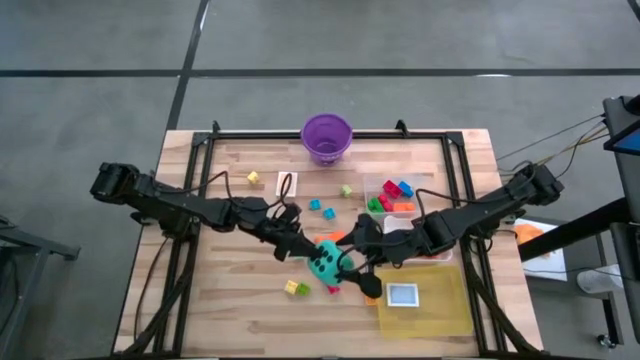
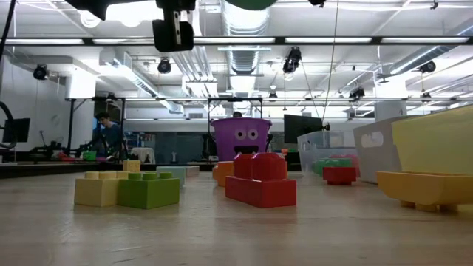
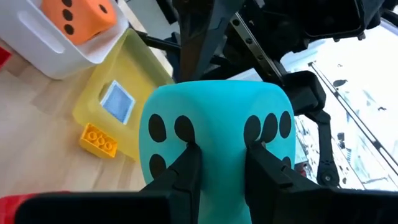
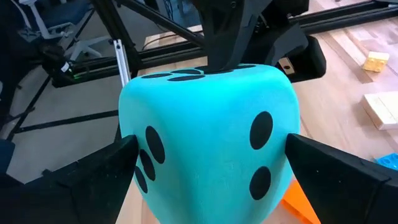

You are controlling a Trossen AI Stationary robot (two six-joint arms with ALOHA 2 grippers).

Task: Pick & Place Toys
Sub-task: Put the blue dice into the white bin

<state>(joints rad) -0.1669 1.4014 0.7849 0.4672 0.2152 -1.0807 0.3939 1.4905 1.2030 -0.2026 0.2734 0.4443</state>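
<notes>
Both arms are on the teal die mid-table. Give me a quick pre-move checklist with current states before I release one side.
1. Left gripper gripping the teal die: ok, fingers pressed into its dotted face.
2. Right gripper gripping the same die: not ok, fingers still open around it.
3. Die lifted off the table: ok.
4. Clear tub has room: cannot tell, blocks already inside.
5. Yellow tray free: not ok, a card lies in it.
6. Purple bucket upright: ok.
</notes>
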